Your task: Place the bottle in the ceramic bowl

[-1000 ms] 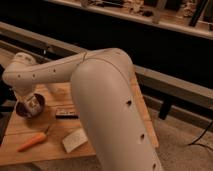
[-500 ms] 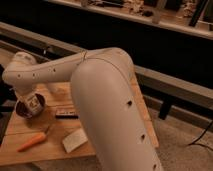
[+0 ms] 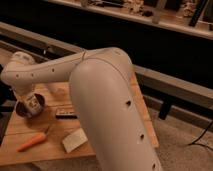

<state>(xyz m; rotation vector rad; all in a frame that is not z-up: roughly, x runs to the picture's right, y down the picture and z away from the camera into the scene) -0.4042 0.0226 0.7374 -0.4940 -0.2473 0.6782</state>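
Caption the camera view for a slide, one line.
Robot arm reaches across the wooden table, claw at the ceramic bowl with the bottle; carrot and pale block lie nearby.

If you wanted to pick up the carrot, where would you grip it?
Grip the carrot across its thicker orange middle, coming straight down from above: it lies flat on the wooden table, unobstructed. The end effector is at the ceramic bowl now.

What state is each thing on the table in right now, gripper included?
gripper: down over the ceramic bowl, at the table's left end.
bottle: tilted, within the bowl's rim, under the gripper.
ceramic bowl: upright on the table, bottle in it.
carrot: lying flat near the front edge.
pale wedge block: lying flat, apart from the carrot.
dark flat bar: lying flat, mid-table.
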